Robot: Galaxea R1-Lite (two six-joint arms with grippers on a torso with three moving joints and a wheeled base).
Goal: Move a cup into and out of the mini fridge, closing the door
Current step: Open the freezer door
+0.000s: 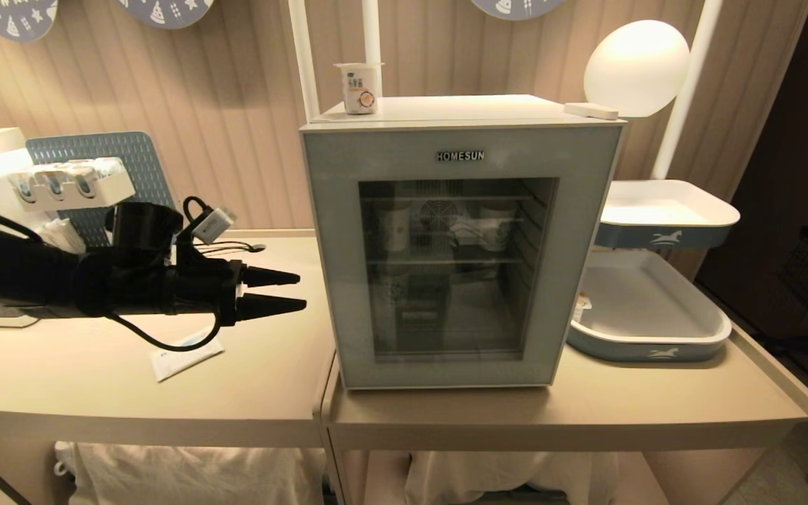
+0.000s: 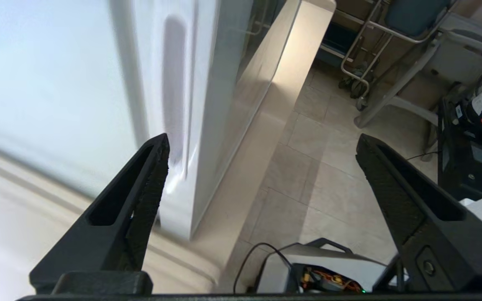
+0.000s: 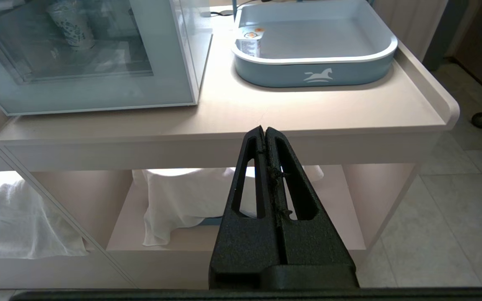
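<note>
Standing on the flat top of the mini fridge, near its front left corner, is the cup: a small white pot with a flat lid and a coloured label on its side. The door is shut, a pale grey-blue frame around dark glass with "HOMESUN" above the window (taller paper cups show dimly on the wire shelves inside). The left gripper hovers level beside the fridge's left side, over the table, its fingers spread wide and holding nothing. The right gripper hangs low in front of the table edge, fingers pressed together, empty.
</note>
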